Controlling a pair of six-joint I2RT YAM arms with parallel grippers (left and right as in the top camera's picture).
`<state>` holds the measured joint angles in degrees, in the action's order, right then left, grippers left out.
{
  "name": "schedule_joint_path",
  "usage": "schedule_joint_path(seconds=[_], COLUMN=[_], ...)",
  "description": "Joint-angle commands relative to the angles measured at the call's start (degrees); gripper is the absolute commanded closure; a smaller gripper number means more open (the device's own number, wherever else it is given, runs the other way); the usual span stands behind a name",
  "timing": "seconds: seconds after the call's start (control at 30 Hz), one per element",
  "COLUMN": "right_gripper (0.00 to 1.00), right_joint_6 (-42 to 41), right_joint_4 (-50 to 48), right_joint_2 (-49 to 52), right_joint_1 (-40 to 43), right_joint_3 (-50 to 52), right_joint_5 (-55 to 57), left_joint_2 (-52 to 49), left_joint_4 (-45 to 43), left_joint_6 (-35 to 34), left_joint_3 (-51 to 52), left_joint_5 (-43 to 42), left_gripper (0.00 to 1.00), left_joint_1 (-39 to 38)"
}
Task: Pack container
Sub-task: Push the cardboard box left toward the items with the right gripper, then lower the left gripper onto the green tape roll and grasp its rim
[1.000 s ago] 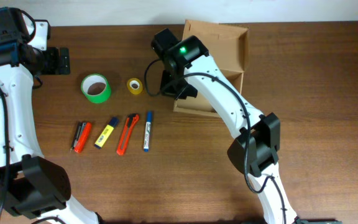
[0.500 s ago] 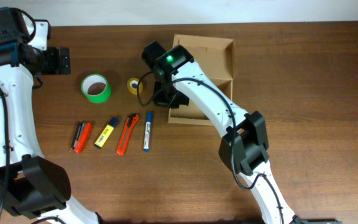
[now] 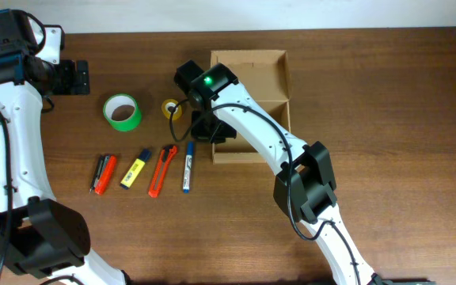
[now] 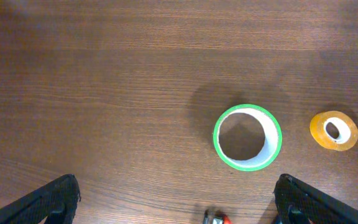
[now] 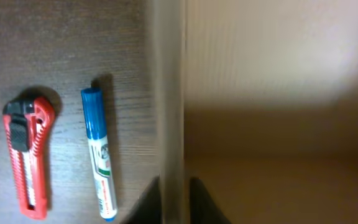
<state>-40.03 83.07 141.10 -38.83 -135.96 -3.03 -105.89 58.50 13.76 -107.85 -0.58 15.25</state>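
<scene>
At the far left corner of the surface (image 3: 386, 158) the left gripper (image 3: 76, 77) hangs with its fingers (image 4: 48, 202) spread wide and nothing between them. Its wrist view looks down on the green tape roll (image 3: 123, 112). Toward the front edge lies a row: a red-and-black marker (image 3: 104, 174), a yellow highlighter (image 3: 135, 169), an orange cutter (image 3: 161, 170) and a blue marker (image 3: 188, 166). A small yellow tape roll (image 3: 171, 109) sits between the green roll and the container (image 3: 260, 71). This brown cardboard box lies open near the middle of the far edge, and nothing shows in the part the arm does not hide. The right gripper (image 5: 175, 198) is at the box's left wall, with one finger on each side of it. Whether they pinch the card or stand slack I cannot tell.

The step in hand looks like placing the box, not filling it, since every item lies out on the surface. The next move calls for the right fingers to let go of the wall and lift straight off, so the box is not dragged. They should then draw back up and off to the right side, leaving the items where they lie.
</scene>
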Motion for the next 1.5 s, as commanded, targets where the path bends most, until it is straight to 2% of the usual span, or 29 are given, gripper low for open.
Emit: schedule_joint_path(seconds=[0.0,0.03,0.1,0.57,0.67,0.83,0.97,1.0,1.37,1.47], right_gripper=[0.65,0.57,0.49,0.43,0.43,0.42,0.41,0.38,0.32,0.31], right_joint_6=[2.38,2.82,3.45,8.59,9.92,15.45,20.61,22.67,27.85,29.35], right_joint_4=[-0.13,-0.17,-0.5,-0.2,1.36,7.5,14.29,14.25,14.27,14.27], right_joint_2=[0.83,0.83,0.83,0.44,0.0,-0.17,-0.28,-1.11,-11.69,-12.5], right_joint_1=[-0.44,-0.44,-0.44,0.42,1.95,5.44,9.51,10.82,33.55,41.38], right_joint_3=[-0.22,-0.22,-0.22,-3.78,-8.13,-21.05,-32.81,-33.97,-34.77,-34.47], right_joint_5=[0.7,0.68,0.72,3.82,6.08,12.31,21.62,21.07,20.74,16.72], left_joint_2=[-0.09,-0.09,-0.09,-0.09,-0.09,-0.11,-0.11,-0.11,-0.11,-0.11], left_joint_4=[0.04,0.04,0.02,-0.22,-0.28,-0.66,-0.68,-0.7,-0.55,0.02], left_joint_6=[0.46,0.46,0.46,0.46,0.48,0.48,0.48,0.48,0.48,0.48], left_joint_3=[-0.68,-0.68,-0.68,-0.68,-0.68,-0.68,-0.68,-0.68,-0.68,-0.68], left_joint_5=[-2.32,-2.54,-2.71,-2.71,-2.71,-2.71,-2.71,-2.71,-2.69,-2.69], left_gripper=[0.01,0.01,0.01,0.01,0.01,0.01,0.01,0.01,0.01,0.01], left_joint_1=[0.31,0.31,0.31,0.31,0.31,0.31,0.31,0.31,0.31,0.31])
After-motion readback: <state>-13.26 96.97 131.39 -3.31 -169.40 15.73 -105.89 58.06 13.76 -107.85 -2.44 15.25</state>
